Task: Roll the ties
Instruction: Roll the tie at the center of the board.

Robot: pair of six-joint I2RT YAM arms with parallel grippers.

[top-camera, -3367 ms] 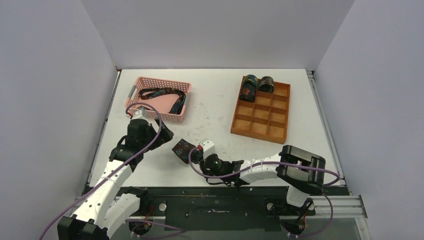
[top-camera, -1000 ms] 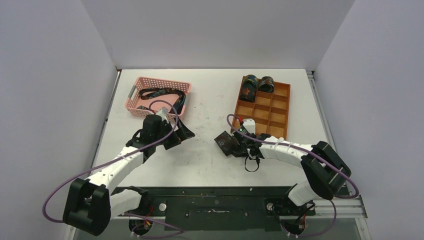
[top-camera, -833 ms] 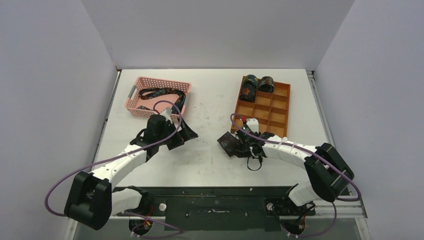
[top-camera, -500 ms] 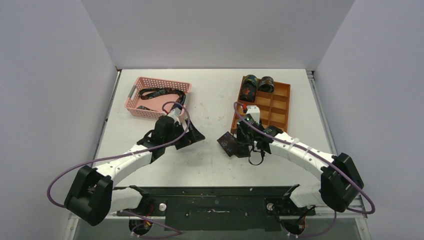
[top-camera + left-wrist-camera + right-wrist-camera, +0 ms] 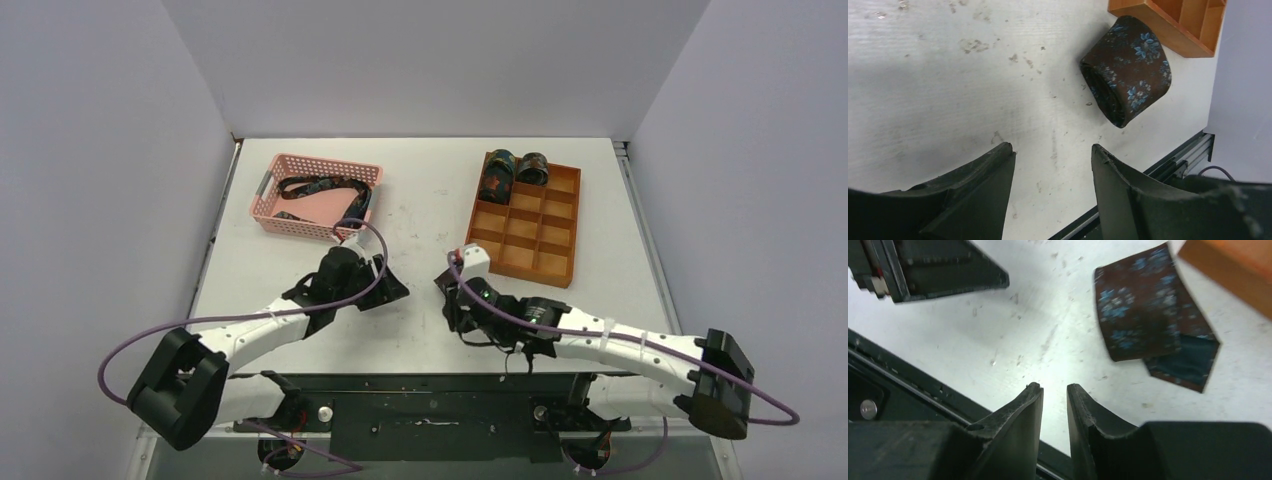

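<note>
A rolled dark tie with blue flowers (image 5: 1127,70) lies on the white table beside the near left corner of the orange tray (image 5: 1173,25). Its pointed end sticks out loose in the right wrist view (image 5: 1188,357), next to the roll (image 5: 1135,310). From above the tie (image 5: 445,285) is mostly hidden by the right wrist. My right gripper (image 5: 1054,387) hangs empty over the table just short of the tie, its jaws a narrow gap apart; it also shows from above (image 5: 458,315). My left gripper (image 5: 1053,147) is open and empty, left of the tie (image 5: 390,285).
The orange tray (image 5: 540,240) holds three rolled ties (image 5: 497,175) (image 5: 533,168) in its far left compartments. A pink basket (image 5: 330,163) at the far left holds an unrolled tie (image 5: 325,187). The black rail (image 5: 893,385) runs along the near table edge.
My right gripper carried the rolled tie to the tray's corner, let it go and drew back toward the near edge. My left gripper moved right toward the tie.
</note>
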